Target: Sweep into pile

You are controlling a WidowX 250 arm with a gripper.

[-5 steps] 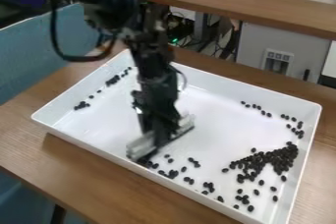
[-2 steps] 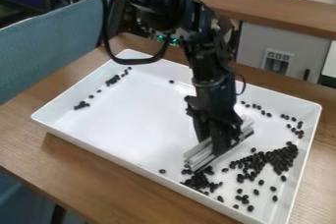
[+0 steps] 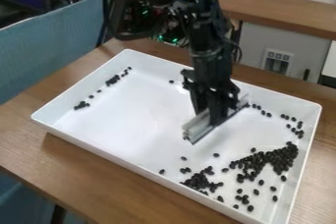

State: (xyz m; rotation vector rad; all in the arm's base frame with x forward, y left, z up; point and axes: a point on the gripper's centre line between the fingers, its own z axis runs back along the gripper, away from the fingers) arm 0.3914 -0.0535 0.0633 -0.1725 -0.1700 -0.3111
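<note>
Mid-section of ribbed silver metal bar (image 3: 198, 128) hidden by blk. two-finger gripper (image 3: 218, 118) clamped on it — main pile of small blk. oval beans (image 3: 282, 157) apart, lower R of gripper in view.

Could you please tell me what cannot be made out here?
Camera view:
- Bean count in the largest pile: too small and crowded.
- Middle of the metal bar: hidden by the gripper.
- Tray floor behind the gripper: hidden by it.
- Arm's upper end: cut off by top edge.
</note>
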